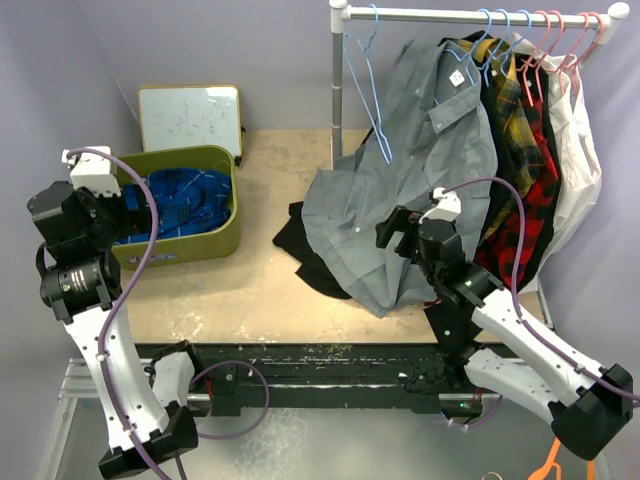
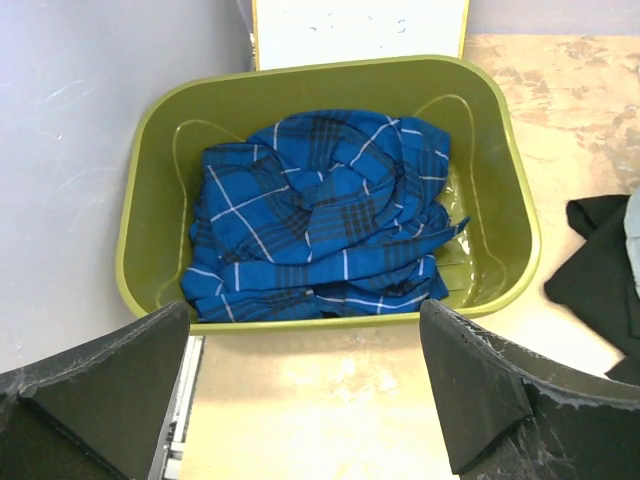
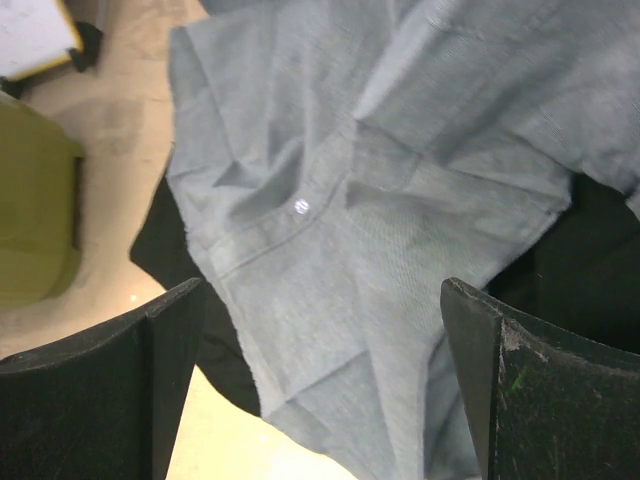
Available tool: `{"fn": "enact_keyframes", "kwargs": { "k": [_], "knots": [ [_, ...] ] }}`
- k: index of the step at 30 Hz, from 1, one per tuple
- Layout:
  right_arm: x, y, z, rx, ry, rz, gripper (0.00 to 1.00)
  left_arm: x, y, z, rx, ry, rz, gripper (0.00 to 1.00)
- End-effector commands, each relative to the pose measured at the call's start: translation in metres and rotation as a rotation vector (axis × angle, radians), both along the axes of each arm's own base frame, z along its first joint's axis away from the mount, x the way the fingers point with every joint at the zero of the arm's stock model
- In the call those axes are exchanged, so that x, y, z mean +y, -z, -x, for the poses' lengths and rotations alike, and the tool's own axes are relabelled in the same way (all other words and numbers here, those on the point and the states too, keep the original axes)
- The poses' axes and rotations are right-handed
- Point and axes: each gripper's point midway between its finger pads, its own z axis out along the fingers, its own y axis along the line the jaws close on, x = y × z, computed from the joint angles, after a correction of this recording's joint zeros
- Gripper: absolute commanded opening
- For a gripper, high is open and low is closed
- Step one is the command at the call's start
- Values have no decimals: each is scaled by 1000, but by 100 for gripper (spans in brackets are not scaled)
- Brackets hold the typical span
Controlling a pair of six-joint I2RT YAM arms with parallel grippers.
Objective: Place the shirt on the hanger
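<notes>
The royal-blue plaid shirt (image 1: pixel 185 198) lies crumpled in an olive-green bin (image 1: pixel 228 236) at the table's left. It fills the bin in the left wrist view (image 2: pixel 320 215). The empty light-blue hanger (image 1: pixel 372 85) hangs at the left end of the clothes rail (image 1: pixel 440 14). My left gripper (image 1: pixel 135 205) is open and empty, held above the bin's near rim (image 2: pixel 305 305). My right gripper (image 1: pixel 397 230) is open and empty, over the lower part of a hanging grey shirt (image 3: pixel 322 285).
The grey shirt (image 1: pixel 400 170) drapes from the rail onto the table. Red-and-black and yellow plaid shirts (image 1: pixel 520 200) and pink hangers (image 1: pixel 560 40) hang at its right. A black garment (image 1: pixel 300 245) lies under the grey shirt. A small whiteboard (image 1: pixel 190 118) stands behind the bin.
</notes>
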Motion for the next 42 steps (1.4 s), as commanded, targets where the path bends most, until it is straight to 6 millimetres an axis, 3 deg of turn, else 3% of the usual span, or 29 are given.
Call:
{"fn": "enact_keyframes", "kwargs": {
  "k": [1,5,9,12,16,20,25,28,35,39,42],
  "knots": [
    [30,-39,-12,-134,-124,-88,100,9,-6,-14,11,27,-89,99],
    [47,-64,-7,-218,-217,-148,97,-4,15,-18,62,140,-97,99],
    [49,-95,-6,-319,-229,-197,97,-11,56,-26,202,230,-40,99],
    [54,-102,-7,-321,-261,-171,97,-14,76,-32,290,287,-2,99],
    [59,-105,-5,-347,-303,-162,97,-12,82,-45,328,340,-6,99],
    [65,-98,-2,-345,-326,-189,96,8,106,-74,441,386,-37,99],
    [82,-92,2,-335,-411,-209,94,50,164,-123,564,346,-85,99],
    [86,-96,2,-348,-429,-199,94,59,193,-146,626,370,-45,100],
    [92,-109,1,-401,-464,-205,93,41,265,-171,716,436,-42,99],
    [105,-115,4,-423,-531,-228,92,13,301,-171,775,496,-36,100],
    [108,-118,4,-425,-542,-228,92,-8,317,-167,801,551,10,74]
  ]
}}
